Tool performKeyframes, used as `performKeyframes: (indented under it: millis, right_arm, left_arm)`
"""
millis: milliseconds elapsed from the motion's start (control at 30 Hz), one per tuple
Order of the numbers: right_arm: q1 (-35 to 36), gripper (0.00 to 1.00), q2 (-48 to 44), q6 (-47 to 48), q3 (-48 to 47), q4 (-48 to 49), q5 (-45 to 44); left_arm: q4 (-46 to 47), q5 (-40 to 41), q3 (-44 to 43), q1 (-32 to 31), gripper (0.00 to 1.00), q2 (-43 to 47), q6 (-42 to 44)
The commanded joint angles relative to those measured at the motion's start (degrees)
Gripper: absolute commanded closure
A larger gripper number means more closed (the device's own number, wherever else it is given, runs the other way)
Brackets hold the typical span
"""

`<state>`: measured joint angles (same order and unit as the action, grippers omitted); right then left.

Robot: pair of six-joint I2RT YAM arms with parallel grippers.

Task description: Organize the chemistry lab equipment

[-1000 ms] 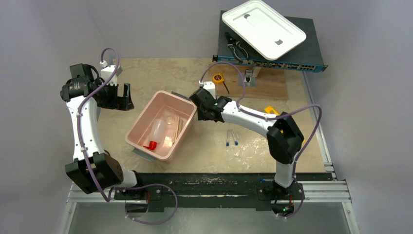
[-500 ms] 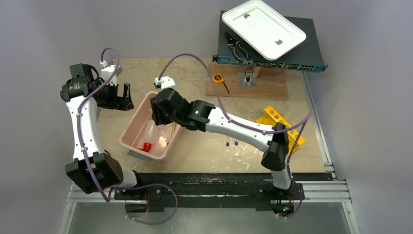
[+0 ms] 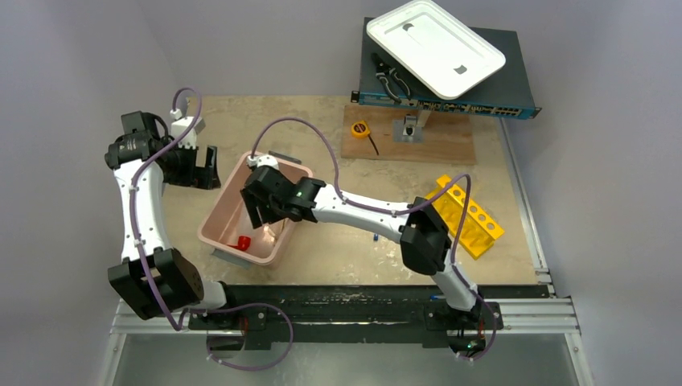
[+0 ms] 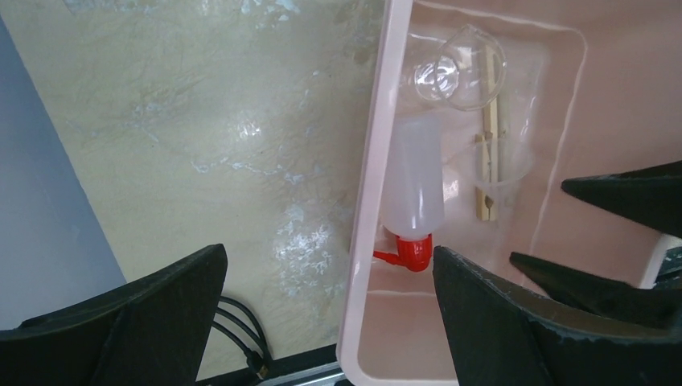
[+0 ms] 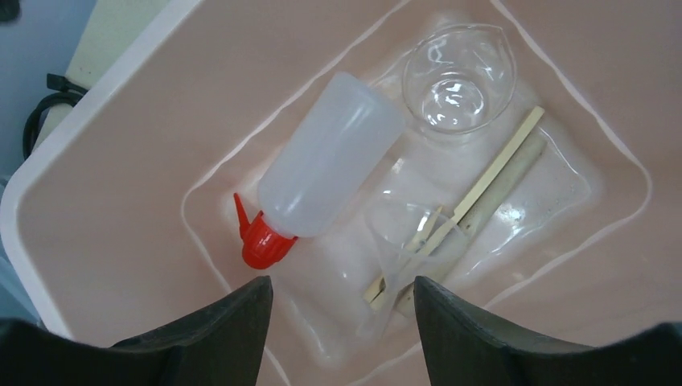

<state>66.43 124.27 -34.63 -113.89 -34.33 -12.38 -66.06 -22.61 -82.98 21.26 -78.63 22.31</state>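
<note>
The right claw [image 5: 342, 289] hangs over the pink bin [image 5: 104, 145], jaws apart with nothing between them. Right beneath it lie the squeeze bottle [image 5: 330, 161] and wooden sticks [image 5: 482, 181], so that part looks done. The left claw [image 4: 328, 253] stands wide open and empty above the bin's rim. By my judgement the yellow rack [image 3: 468, 215], on the table well to the right of the right claw, and a blue-tipped tube [image 3: 375, 238] barely showing by that arm remain to be sorted.

White arm links [image 3: 143, 211], black joint housings [image 3: 424, 237], purple cables [image 3: 291, 121] — tapered black pincer fingers [image 4: 515, 338].
</note>
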Motion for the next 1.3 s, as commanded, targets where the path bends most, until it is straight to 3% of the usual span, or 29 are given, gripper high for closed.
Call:
performKeyframes:
  millis: [0, 167, 400, 633, 933, 1133, 1267]
  right_arm:
    - [-2.8, 0.35, -5.4, -1.8, 3.4, 1.4, 0.1]
    - [-7.3, 0.41, -11.6, -3.3, 12.6, 3.7, 0.3]
    - [-10.0, 0.44, -17.6, -3.8, 23.2, 5.2, -3.0]
    - [-10.1, 0.46, -18.2, -4.3, 23.2, 5.8, -3.5]
    - [-11.3, 0.52, -14.6, -2.1, 17.2, 3.6, -9.8]
    - [-12.6, 0.55, -17.4, -2.6, 23.7, 4.1, -13.5]
    - [-12.7, 0.56, -21.0, -4.5, 29.5, 5.0, -14.2]
  left_arm:
    - [2.1, 2.8, 3.9, 0.4, 0.00, -0.8, 4.0]
    - [4.6, 5.3, 8.3, 0.3, 0.01, -1.6, 4.8]
    - [1.3, -3.5, 10.4, -1.6, 0.00, -1.2, 5.7]
    - [-2.5, -9.2, 11.4, -5.2, 0.00, 2.5, 7.8]
    - [0.0, -1.2, 16.8, -9.9, 0.00, 4.1, 10.5]
    - [7.5, 9.9, 17.2, -10.0, 0.00, 3.1, 9.2]
    - [9.6, 11.7, 12.5, -10.4, 0.03, -0.4, 5.1]
